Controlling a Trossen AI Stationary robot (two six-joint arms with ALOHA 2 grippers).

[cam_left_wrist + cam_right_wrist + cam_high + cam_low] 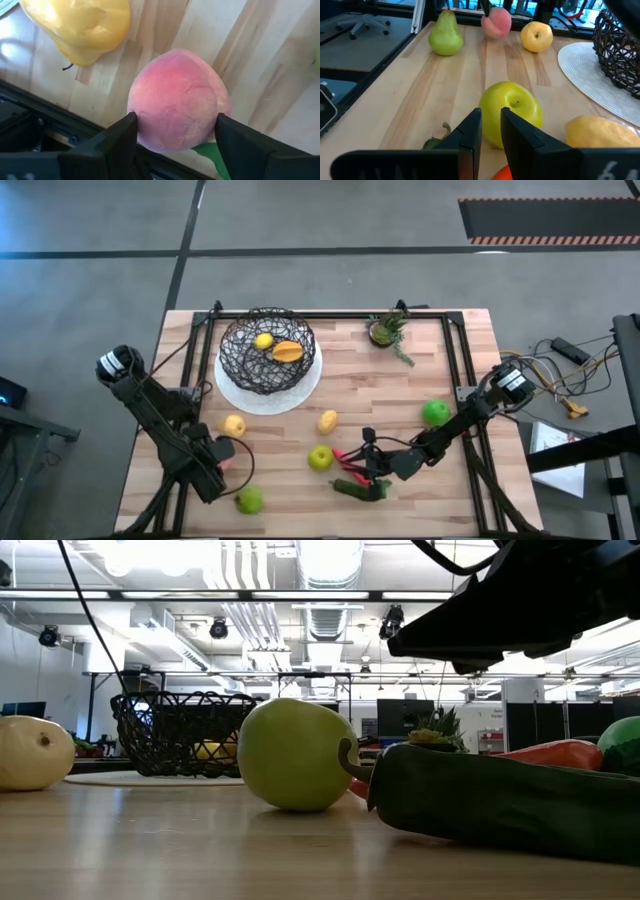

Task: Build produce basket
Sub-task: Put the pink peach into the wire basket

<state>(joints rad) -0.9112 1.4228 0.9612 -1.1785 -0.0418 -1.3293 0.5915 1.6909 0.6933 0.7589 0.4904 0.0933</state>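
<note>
Left hand (175, 132) grips the peach (177, 100) — basket (267, 348) well apart.

White plate (305, 393), potted plant (387, 330) (far edge), wooden table (440, 360)

Left wrist camera, looking past the left gripper (176, 131). A pink peach (177, 100) fills the centre, held between the two dark fingers (107, 145), whose jaws press against its sides at roughly 8 and 4 o'clock. A yellow fruit (82, 25) lies on the light wooden tabletop (260, 75) at 11 o'clock from the peach, close to it but apart. A sliver of green (212, 157) shows beneath the peach at 5 o'clock; its identity cannot be told. A dark frame rail (40, 107) runs along the tabletop edge at 8 o'clock.
</note>
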